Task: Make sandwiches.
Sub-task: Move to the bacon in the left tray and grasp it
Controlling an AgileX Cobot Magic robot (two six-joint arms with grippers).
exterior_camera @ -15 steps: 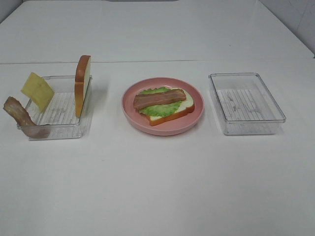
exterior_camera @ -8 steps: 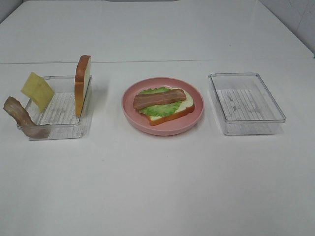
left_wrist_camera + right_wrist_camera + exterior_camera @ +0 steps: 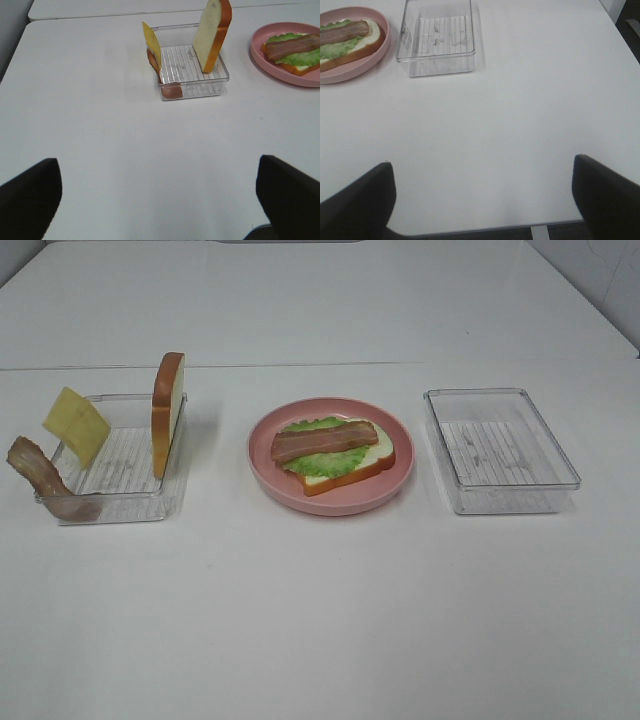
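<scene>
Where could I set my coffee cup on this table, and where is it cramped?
The widest bare stretch of white table runs in front of the whole row. Smaller gaps lie either side of the round pink plate. The right clear plastic tray holds nothing. The left clear plastic tray is crowded: upright bread slice, yellow cheese square, bacon strip.

A white worktop (image 3: 320, 620) is carrying three things in one row. A round pink plate (image 3: 330, 503) is sitting in the middle of this row. A clear plastic tray (image 3: 120, 504) is standing on the robot's left side of the plate, well apart from it. A second clear tray (image 3: 497, 452) is standing on the right side of the plate, also apart. All three are resting flat.
</scene>
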